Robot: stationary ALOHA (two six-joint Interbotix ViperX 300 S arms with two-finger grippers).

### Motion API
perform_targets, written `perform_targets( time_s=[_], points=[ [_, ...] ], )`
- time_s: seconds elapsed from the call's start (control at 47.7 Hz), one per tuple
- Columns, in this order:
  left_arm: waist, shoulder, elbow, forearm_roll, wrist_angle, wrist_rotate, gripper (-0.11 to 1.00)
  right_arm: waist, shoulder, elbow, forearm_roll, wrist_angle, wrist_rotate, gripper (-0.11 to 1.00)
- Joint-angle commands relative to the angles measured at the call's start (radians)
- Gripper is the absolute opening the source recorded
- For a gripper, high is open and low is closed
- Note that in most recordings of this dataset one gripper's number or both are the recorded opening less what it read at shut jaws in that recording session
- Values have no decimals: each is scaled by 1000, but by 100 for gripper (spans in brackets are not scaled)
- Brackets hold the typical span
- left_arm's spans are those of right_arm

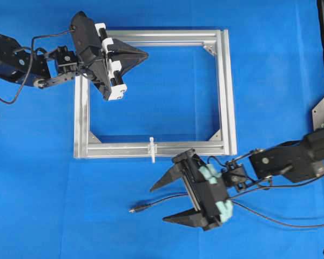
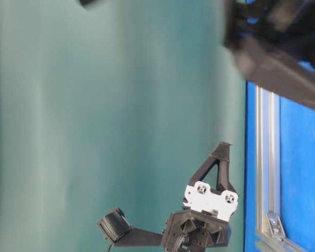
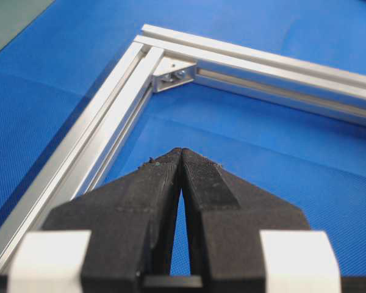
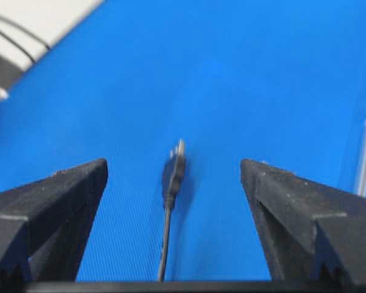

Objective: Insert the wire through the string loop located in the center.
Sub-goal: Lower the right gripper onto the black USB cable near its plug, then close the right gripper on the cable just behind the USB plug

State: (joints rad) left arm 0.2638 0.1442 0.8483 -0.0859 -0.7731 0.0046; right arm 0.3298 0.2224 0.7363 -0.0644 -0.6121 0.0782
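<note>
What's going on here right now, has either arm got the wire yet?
Not yet. The right gripper is open, its fingers on either side of the wire, which lies loose on the blue mat with its plug end pointing away from the arm. The left gripper is shut and empty over the top left of the silver frame. The string loop stands unthreaded on the frame's near bar.

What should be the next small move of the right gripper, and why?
Probably lower the right gripper and close it on the wire just behind its plug: its jaws stand wide open on either side of the plug, which lies loose on the blue mat, apart from the string loop.
</note>
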Motion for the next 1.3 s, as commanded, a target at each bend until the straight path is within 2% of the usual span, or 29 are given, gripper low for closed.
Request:
perform_targets(
  time_s=[0.0, 0.293, 0.608, 0.712, 0.775, 0.922, 1.006, 1.069, 1.278],
  points=[
    [0, -31, -8, 2, -3, 0, 0, 5, 21, -35, 25, 15, 5, 83],
    [-2, -31, 0, 2, -3, -2, 0, 6, 123, -54, 115, 20, 18, 83],
    [-2, -32, 2, 2, -3, -2, 0, 6, 129, -54, 124, 21, 18, 79],
    [-2, -32, 2, 2, -3, -2, 0, 6, 129, -54, 124, 25, 18, 68],
    [0, -32, 2, 2, -2, -2, 0, 6, 129, -52, 123, 26, 17, 54],
    [-2, -32, 2, 2, 2, -2, 0, 12, 129, -52, 121, 31, 14, 14],
    [-2, -32, 2, 2, 2, -3, 0, 17, 129, -52, 121, 31, 14, 1],
    [-2, -32, 2, 3, 2, -2, 0, 18, 129, -52, 120, 31, 14, -3],
    [-2, -31, 2, 2, 2, -3, 0, 20, 129, -52, 120, 31, 14, -3]
  ],
)
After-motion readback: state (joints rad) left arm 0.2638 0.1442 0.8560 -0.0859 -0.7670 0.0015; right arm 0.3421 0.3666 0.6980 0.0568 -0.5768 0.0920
